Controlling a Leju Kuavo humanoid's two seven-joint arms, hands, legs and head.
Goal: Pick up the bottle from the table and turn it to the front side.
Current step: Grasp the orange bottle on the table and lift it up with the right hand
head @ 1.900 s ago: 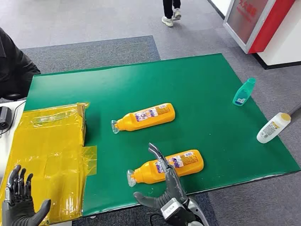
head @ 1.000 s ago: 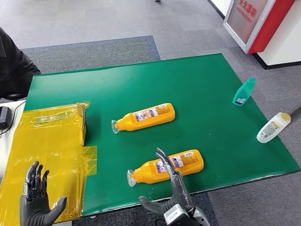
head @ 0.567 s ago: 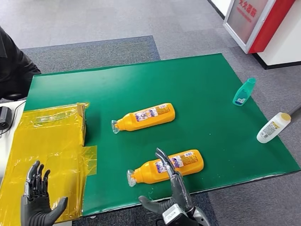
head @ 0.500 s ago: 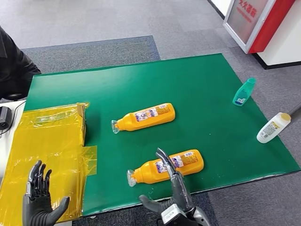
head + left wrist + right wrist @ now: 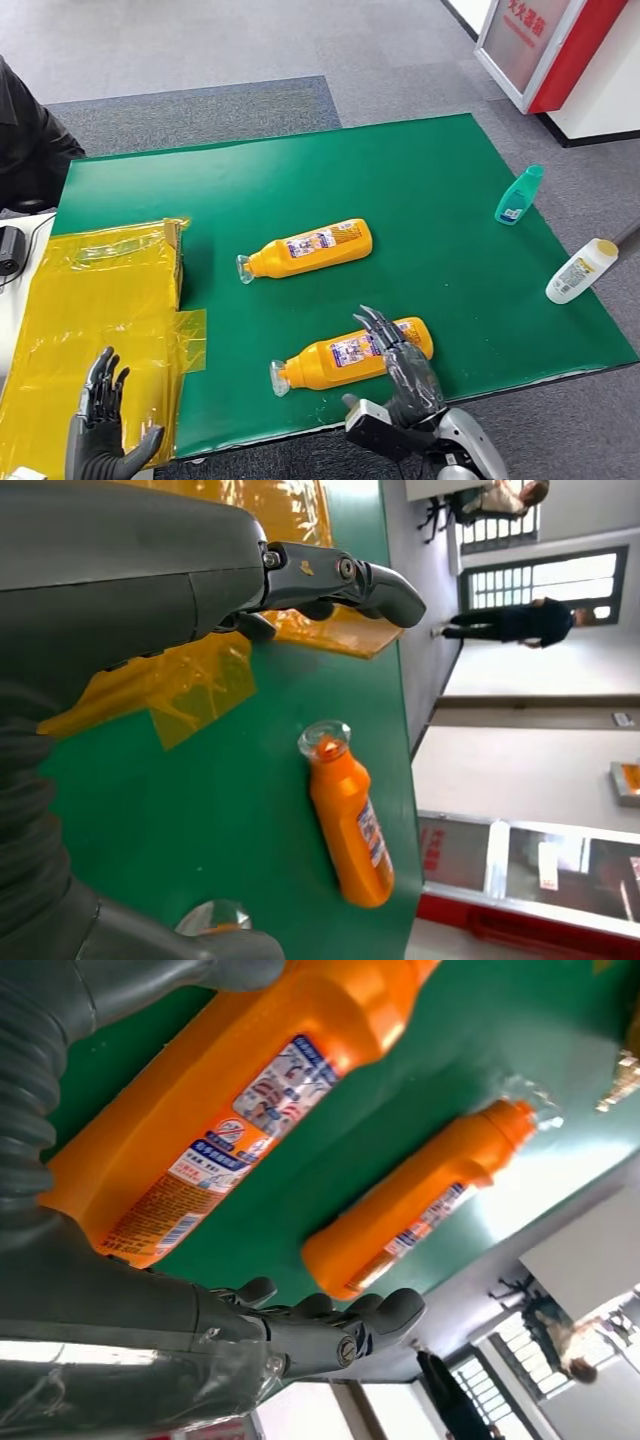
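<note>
Two orange bottles with clear caps lie on their sides on the green table (image 5: 453, 200). The near bottle (image 5: 340, 358) lies by the front edge, the far bottle (image 5: 309, 246) behind it. My right hand (image 5: 400, 372) hovers over the near bottle's base end with its fingers spread, holding nothing. In the right wrist view the near bottle (image 5: 226, 1110) lies between the thumb and the fingers (image 5: 332, 1320), with the far bottle (image 5: 407, 1210) beyond. My left hand (image 5: 102, 425) is open over the yellow sheet, well left of both bottles. The left wrist view has the far bottle (image 5: 351, 820) beyond its fingers (image 5: 332, 580).
A yellow film-wrapped package (image 5: 106, 290) covers the table's left end. A small teal bottle (image 5: 519, 195) lies at the right edge and a white bottle (image 5: 581, 270) just past it. A person in dark clothes (image 5: 30, 140) is at the far left. A red-and-white stand (image 5: 543, 50) is at the back right.
My right hand has shifted right along the near bottle to its base end. My left hand has drifted right and slightly down over the yellow sheet. The bottles have not moved.
</note>
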